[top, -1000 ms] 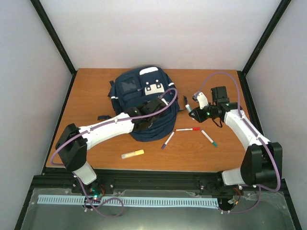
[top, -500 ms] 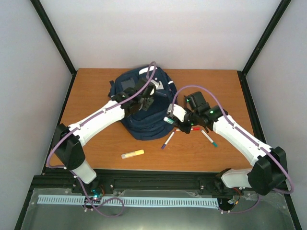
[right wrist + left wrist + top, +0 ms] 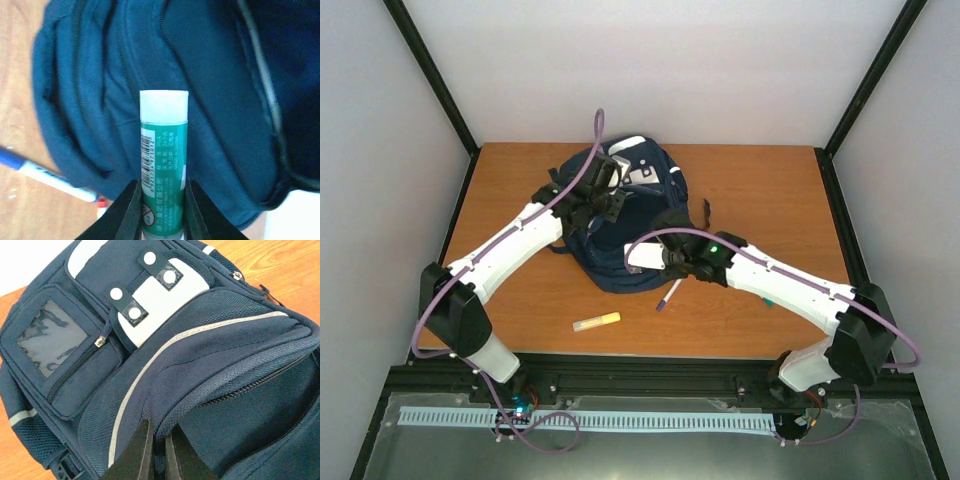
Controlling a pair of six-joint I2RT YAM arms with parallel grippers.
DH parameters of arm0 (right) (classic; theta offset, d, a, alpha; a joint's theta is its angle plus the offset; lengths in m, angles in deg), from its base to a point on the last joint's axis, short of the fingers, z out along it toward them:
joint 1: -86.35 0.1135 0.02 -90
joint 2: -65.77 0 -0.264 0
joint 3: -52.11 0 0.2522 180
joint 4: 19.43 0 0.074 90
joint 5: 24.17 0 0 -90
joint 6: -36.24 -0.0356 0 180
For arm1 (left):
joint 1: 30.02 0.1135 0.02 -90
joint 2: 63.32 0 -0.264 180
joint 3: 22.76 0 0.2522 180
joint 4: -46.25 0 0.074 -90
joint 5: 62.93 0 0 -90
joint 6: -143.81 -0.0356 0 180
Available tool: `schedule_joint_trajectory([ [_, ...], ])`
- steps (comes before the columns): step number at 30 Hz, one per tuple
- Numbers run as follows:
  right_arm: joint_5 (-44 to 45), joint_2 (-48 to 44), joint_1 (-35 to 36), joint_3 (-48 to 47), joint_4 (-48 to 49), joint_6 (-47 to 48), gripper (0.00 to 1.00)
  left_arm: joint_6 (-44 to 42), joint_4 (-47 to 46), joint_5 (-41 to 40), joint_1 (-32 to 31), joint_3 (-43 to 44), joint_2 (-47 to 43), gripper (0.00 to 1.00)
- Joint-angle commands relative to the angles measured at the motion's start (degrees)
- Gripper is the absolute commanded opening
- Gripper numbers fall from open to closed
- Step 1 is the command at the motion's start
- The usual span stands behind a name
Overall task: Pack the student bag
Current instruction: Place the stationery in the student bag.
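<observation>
Pinching a fold of the student bag [image 3: 200,340] beside a zip line, the L claw [image 3: 157,454] is clenched on the fabric. Bag lies mid-desk [image 3: 760,190], toward the far side, white patch w/ snaps facing up. R claw [image 3: 162,192] grasps a green glue stick [image 3: 164,150], white cap fwd, held over the bag's near edge. Pen [image 3: 670,294] w/ purple end lies just beside the bag. Yellow highlighter [image 3: 596,322] lies nearer the arm bases, apart from the bag.
</observation>
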Motion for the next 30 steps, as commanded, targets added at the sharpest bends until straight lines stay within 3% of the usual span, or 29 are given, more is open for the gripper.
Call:
schedule_joint_trajectory([
  [1,10.8,1.41,2.31,-1.88,9.79,8.54,0.1,4.73,-3.07,4.73,1.81,3.64,-4.3,0.01],
  [15,17.21,14.93,1.36,-1.88,31.89,26.93,0.11,4.71,-2.65,4.69,2.11,2.63,-6.73,0.01],
  [19,18.2,18.5,0.3,-2.24,38.29,27.91,0.16,4.7,-2.54,4.43,2.2,2.65,-7.16,0.01],
  [22,19.4,20.2,-0.05,-2.58,42.05,29.29,0.33,4.66,-2.55,4.11,2.37,2.39,-7.43,0.01],
  [26,17.74,17.73,-0.05,-4.28,36.56,22.02,0.45,4.94,-2.56,4.39,2.8,2.05,-7.68,0.01],
  [30,11.69,12.16,-0.08,-6.76,22.33,11.39,0.49,5.27,-2.37,4.92,3.14,2.01,-7.77,0.01],
])
